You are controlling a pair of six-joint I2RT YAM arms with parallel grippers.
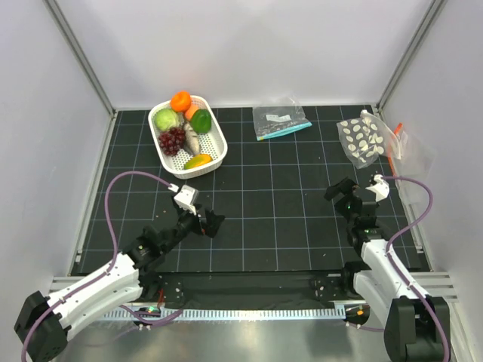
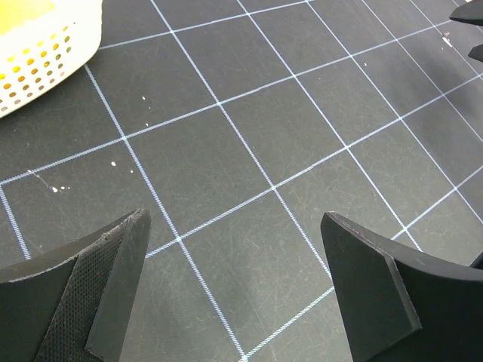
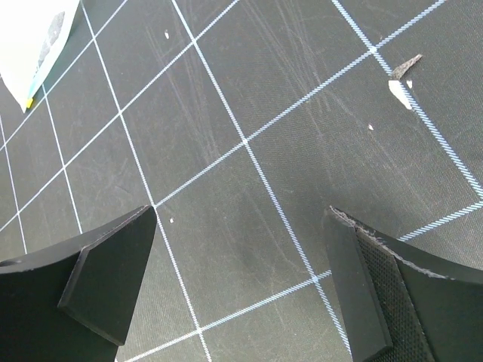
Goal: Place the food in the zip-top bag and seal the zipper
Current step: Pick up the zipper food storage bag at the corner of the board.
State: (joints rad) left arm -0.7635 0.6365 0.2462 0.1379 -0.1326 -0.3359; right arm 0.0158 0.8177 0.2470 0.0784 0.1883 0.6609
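Observation:
The food lies in a white basket at the back left: an orange fruit, a pale green piece, a dark green piece, purple grapes and a yellow piece. The clear white-dotted zip-top bag lies flat at the back right; its zipper cannot be made out. My left gripper is open and empty over the mat, in front of the basket. My right gripper is open and empty, in front of the dotted bag. The basket corner shows in the left wrist view.
A smaller clear bag with a teal strip lies at the back centre. A clear bag with an orange strip lies at the far right against the wall. White walls and metal posts enclose the black gridded mat.

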